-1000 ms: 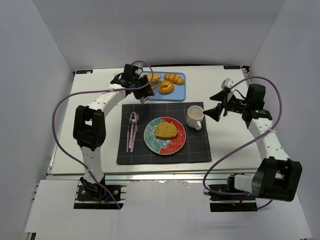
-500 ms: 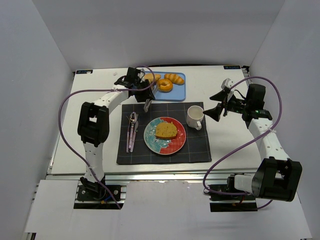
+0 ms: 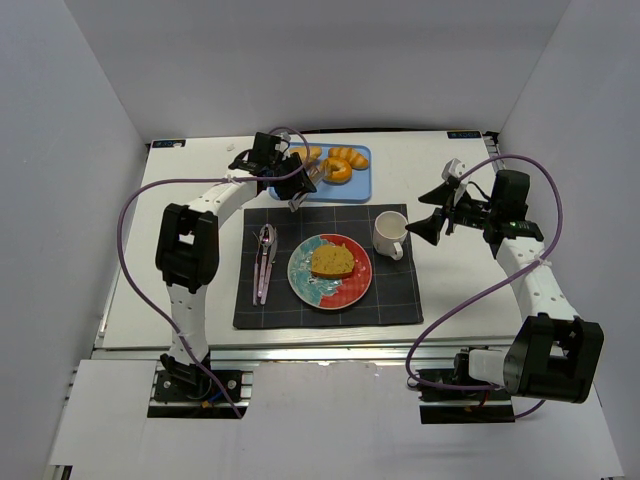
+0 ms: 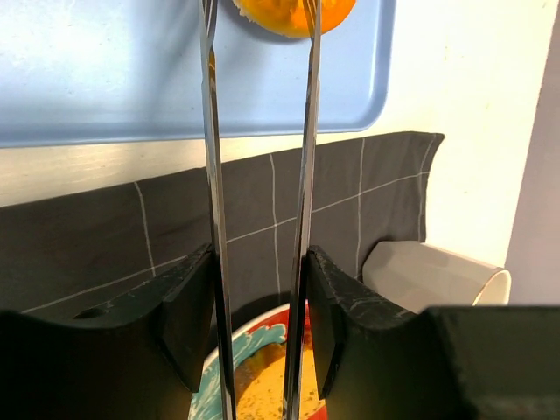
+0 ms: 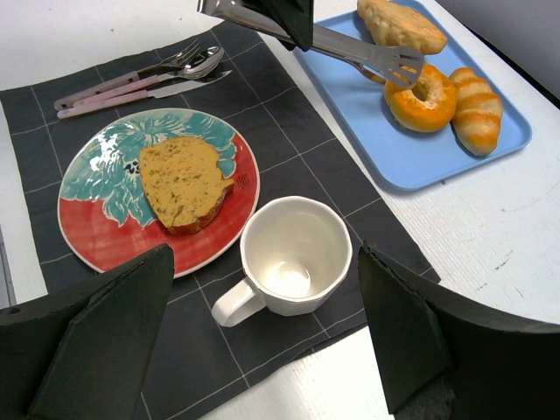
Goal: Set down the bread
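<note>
Left gripper (image 4: 260, 293), clenched on tongs (image 5: 350, 46), points them straight ahead at the doughnut (image 5: 424, 99) mid blue tray (image 5: 389, 153), tips reaching it; right gripper (image 3: 429, 212), splayed and empty, hangs well right of the tray.

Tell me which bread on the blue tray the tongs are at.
The ring doughnut, the only piece with a hole; the tongs' tips sit over it, while the plain roll and the striped roll flank it.

3 plain pale-grey walls (image 3: 320, 60) are closing in a white table (image 3: 190, 290) at 9, 12 and 3 o'clock. Soft, even light is falling across it. An aluminium rail (image 3: 330, 352) is running along the table's 6 o'clock edge.
</note>
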### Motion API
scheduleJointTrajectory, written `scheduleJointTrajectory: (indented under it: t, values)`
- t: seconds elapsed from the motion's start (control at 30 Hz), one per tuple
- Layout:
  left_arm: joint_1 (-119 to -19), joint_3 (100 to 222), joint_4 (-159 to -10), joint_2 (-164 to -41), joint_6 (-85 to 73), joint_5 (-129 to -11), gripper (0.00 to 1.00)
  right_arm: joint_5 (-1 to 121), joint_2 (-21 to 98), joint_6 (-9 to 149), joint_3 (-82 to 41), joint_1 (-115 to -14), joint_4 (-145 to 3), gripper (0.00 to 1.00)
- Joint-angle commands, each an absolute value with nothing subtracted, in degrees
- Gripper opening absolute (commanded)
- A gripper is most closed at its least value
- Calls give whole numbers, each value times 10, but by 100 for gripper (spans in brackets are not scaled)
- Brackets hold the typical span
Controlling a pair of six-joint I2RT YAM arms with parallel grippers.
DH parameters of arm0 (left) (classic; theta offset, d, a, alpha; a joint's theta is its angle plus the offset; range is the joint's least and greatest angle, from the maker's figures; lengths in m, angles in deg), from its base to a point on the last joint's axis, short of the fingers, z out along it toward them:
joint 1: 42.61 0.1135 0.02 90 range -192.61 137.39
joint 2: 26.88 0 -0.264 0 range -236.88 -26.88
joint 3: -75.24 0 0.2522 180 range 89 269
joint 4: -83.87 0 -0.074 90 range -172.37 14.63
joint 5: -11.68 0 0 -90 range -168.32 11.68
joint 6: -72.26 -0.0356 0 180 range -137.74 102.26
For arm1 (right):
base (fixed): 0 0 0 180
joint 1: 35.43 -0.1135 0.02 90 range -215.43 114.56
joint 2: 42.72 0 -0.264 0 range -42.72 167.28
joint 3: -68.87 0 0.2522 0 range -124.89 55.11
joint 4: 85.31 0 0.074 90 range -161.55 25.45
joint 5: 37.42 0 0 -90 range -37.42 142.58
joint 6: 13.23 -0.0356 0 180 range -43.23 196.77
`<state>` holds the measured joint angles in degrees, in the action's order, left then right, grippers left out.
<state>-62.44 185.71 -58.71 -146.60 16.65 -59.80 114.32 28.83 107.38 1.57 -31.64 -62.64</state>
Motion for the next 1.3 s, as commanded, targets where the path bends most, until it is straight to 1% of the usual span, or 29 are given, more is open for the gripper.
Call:
scheduleJointTrajectory:
  t: [0.0, 0.23, 0.33, 0.4, 0.43, 0.53, 0.57, 0.67, 0.8, 1.0, 1.07, 1.1, 1.27]
  values:
    - [-620, 1861, -608, -1432, 184, -578, 54, 1160, 274, 1073, 18, -313, -638, 89]
    - [-619, 1852, -614, -1447, 200, -573, 54, 1160, 273, 1071, 18, -313, -642, 89]
    - [-619, 1848, -622, -1450, 207, -565, 50, 1158, 272, 1070, 19, -313, -642, 89]
    - [-619, 1849, -624, -1453, 208, -558, 45, 1159, 272, 1070, 19, -312, -642, 89]
    - [-619, 1850, -626, -1454, 209, -556, 38, 1159, 272, 1071, 18, -312, -642, 89]
    - [-618, 1851, -631, -1451, 213, -545, 25, 1160, 272, 1070, 16, -312, -641, 89]
    - [-617, 1852, -630, -1447, 213, -544, 19, 1160, 271, 1069, 15, -312, -640, 89]
    - [-615, 1848, -632, -1430, 213, -540, 12, 1162, 271, 1070, 11, -311, -637, 89]
    - [-613, 1828, -632, -1388, 212, -540, 7, 1166, 269, 1070, 5, -310, -633, 89]
    - [-610, 1730, -616, -1269, 194, -538, 3, 1167, 268, 1077, -4, -309, -618, 89]
    - [-610, 1672, -608, -1210, 182, -530, 2, 1167, 269, 1078, -6, -308, -613, 90]
    - [-610, 1650, -607, -1187, 179, -529, 0, 1167, 269, 1079, -7, -307, -612, 89]
    - [-608, 1512, -613, -1036, 196, -511, 0, 1171, 272, 1080, -8, -307, -610, 89]
